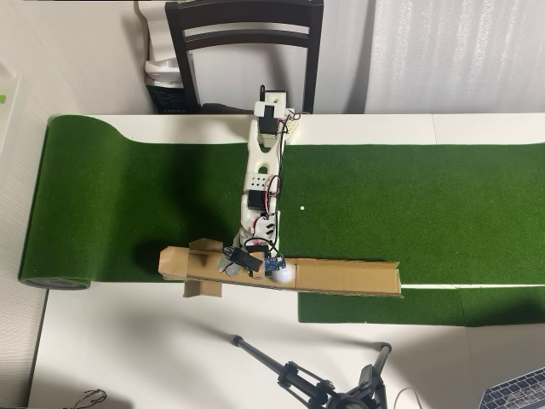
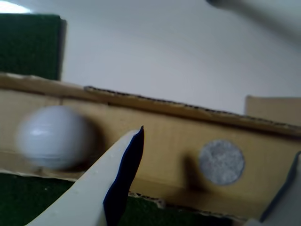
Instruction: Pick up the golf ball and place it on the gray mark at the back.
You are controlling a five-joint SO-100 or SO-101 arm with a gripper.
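Overhead view: gripper sits over the left part of the cardboard strip, which lies along the near edge of the green turf; strip has raised side walls, so room is tight across it but open along it to the right. White arm reaches down the frame from the table's far edge. Bare white table below, tripod on it, dark chair at top. Wrist view: fingers apart, nothing betw. them; one white finger w/ dark pad in centre, other at right edge. Golf ball, white and motion-blurred, lies in the strip at left, outside the jaws. Gray mark, round and flat, is betw. the fingers, well apart from the ball.
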